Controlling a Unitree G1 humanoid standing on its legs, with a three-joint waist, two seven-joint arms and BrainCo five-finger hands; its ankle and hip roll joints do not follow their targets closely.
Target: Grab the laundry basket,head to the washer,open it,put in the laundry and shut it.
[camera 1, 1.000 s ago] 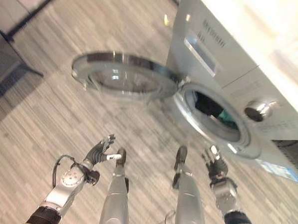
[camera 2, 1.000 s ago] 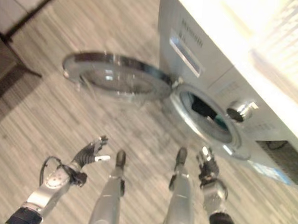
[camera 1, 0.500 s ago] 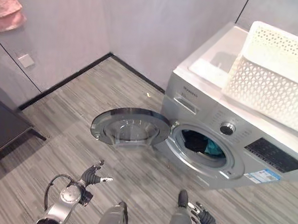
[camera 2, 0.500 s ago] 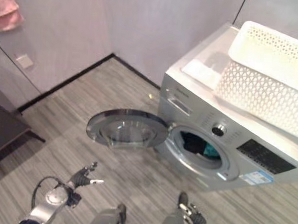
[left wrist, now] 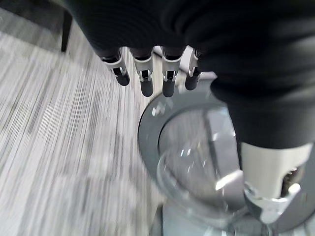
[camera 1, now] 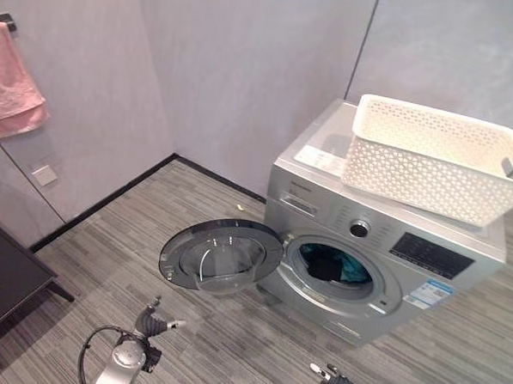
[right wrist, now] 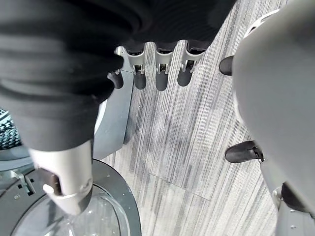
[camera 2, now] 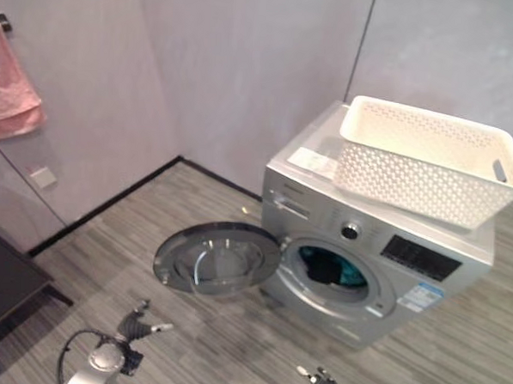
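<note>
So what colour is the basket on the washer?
White, with a lattice of small holes; the basket shows best in the left eye view.

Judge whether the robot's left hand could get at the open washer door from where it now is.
Probably yes: the left hand, fingers relaxed and empty, hangs low over bare floor near the washer door, which stands wide open with nothing between them.

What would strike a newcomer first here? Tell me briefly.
The silver front-loading washing machine against the grey wall, with its round glass door swung wide open over the striped floor and dark and teal laundry in the drum. Next, the white perforated plastic laundry basket sitting on top of the machine.
</note>
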